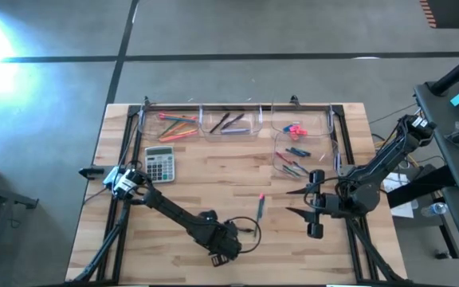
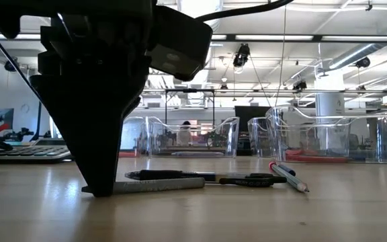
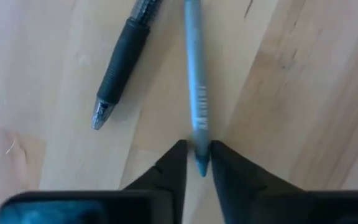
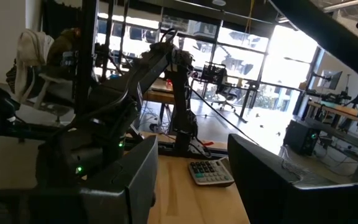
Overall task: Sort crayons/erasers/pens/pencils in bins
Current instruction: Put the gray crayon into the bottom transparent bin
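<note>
Wooden counter (image 1: 213,171), four clear bins (image 1: 231,123) along its far edge and right side, calculator (image 1: 159,163) at left. Left gripper (image 3: 196,163) down at the near edge, jaws closing on the tip of a grey pen (image 3: 195,81) lying flat; black pen (image 3: 122,59) just beside it, apart. Pencil (image 1: 260,206) loose mid-counter. Right gripper (image 1: 300,201) hovers near the right side, jaws partly apart, holding nothing. Pencils, pens and erasers (image 1: 294,128) already lie in bins.
</note>
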Robot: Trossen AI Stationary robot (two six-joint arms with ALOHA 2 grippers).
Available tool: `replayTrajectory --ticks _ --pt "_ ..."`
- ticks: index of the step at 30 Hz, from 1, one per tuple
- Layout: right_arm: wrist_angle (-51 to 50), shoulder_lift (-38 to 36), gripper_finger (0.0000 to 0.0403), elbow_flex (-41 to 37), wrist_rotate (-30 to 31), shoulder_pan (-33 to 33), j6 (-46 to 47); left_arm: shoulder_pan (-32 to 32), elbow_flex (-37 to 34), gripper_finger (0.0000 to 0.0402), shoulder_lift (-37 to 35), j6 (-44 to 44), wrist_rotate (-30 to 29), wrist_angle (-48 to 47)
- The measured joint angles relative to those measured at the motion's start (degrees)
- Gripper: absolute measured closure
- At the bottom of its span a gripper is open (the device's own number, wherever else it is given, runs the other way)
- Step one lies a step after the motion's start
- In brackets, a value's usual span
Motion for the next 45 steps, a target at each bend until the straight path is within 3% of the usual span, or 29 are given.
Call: replayTrajectory --ticks 5,15,21,26,30,39,42,45 --pt "-0.02 0.00 0.0216 -0.01 0.00 0.00 1.09 0.16 -0.01 0.0391 -0.05 2.79 0.15 0.11" --pt "-0.13 0.00 0.0216 -0.01 0.00 0.00 3.58 0.77 -0.43 0.0398 -4.80 11.03 -0.39 -2.62" --pt "-0.11 0.00 0.0216 0.01 0.00 0.00 3.70 1.11 -0.73 0.0400 -11.15 11.64 -7.47 -5.96" --pt "-0.17 0.00 0.0216 0.01 0.00 0.00 4.68 1.27 -4.87 0.0400 -19.55 14.12 -13.53 -3.43" --pt "-0.18 0.00 0.0216 0.01 0.00 0.00 4.67 2.07 -14.77 0.0401 -27.67 17.72 -16.37 11.16" --pt "-1.94 0.20 0.0216 0.01 -0.04 -0.09 8.15 6.17 -43.94 0.0401 -42.34 28.69 -16.09 68.67" --pt "-2.85 0.22 0.0216 -0.12 -0.04 -0.30 8.98 8.12 -47.72 0.0401 -43.70 31.58 -15.11 77.89" --pt "-3.24 0.22 0.0216 -0.25 -0.05 -0.90 10.25 9.78 -48.16 0.0401 -44.09 34.13 -13.63 78.31"
